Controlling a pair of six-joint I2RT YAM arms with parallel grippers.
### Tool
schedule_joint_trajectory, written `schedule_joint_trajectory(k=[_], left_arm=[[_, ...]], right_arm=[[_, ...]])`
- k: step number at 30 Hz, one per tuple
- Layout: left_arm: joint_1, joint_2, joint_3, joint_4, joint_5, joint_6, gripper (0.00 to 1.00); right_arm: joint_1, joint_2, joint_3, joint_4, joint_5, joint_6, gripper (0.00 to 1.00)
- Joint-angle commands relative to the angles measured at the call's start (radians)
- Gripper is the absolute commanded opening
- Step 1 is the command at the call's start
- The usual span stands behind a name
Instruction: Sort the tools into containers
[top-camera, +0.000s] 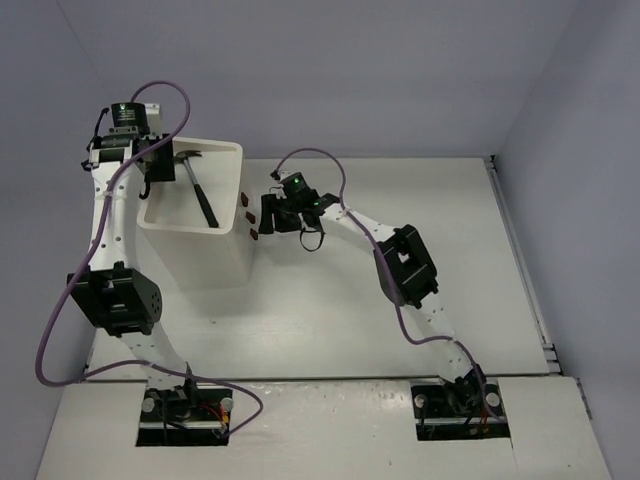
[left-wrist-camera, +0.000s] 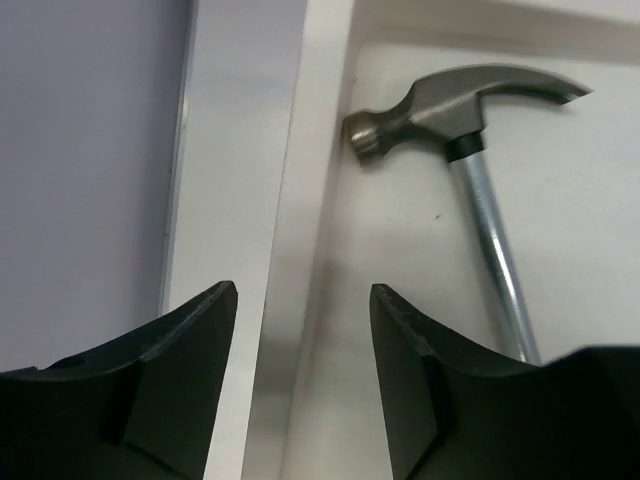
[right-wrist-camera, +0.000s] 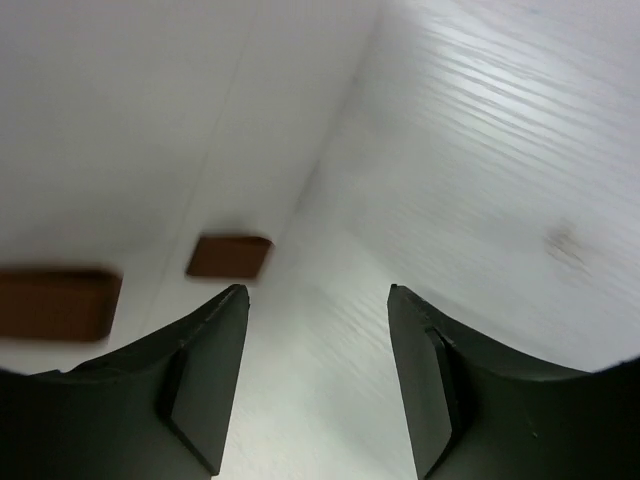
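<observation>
Black-handled steel hammer (top-camera: 203, 200) lies in tall white plastic cabinet's (top-camera: 215, 265) top tray; L jaws spread, empty above it. R jaws spread beside dark-red drawer handle (right-wrist-camera: 228, 256). Next, prob. draw R back from it.

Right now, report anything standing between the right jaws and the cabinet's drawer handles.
Nothing visible does. The right jaws stand open and empty, facing the cabinet front. Only table surface shows between them and the dark-red drawer handles, which sit left of the gap, not centred in it.
</observation>
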Motion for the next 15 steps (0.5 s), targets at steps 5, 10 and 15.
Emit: schedule_joint_trajectory(k=[5, 10, 15], left_arm=[[-0.003, -0.154, 0.207, 0.068, 0.001, -0.043, 0.63], [-0.003, -0.330, 0.183, 0.071, 0.012, -0.067, 0.65], [-0.004, -0.524, 0.057, 0.068, 0.046, -0.081, 0.66]], right_arm=[[-0.182, -0.623, -0.339, 0.074, 0.273, -0.183, 0.71], [-0.272, -0.973, -0.534, 0.038, 0.419, -0.298, 0.85], [-0.331, -1.232, -0.630, -0.001, 0.550, -0.397, 1.00]])
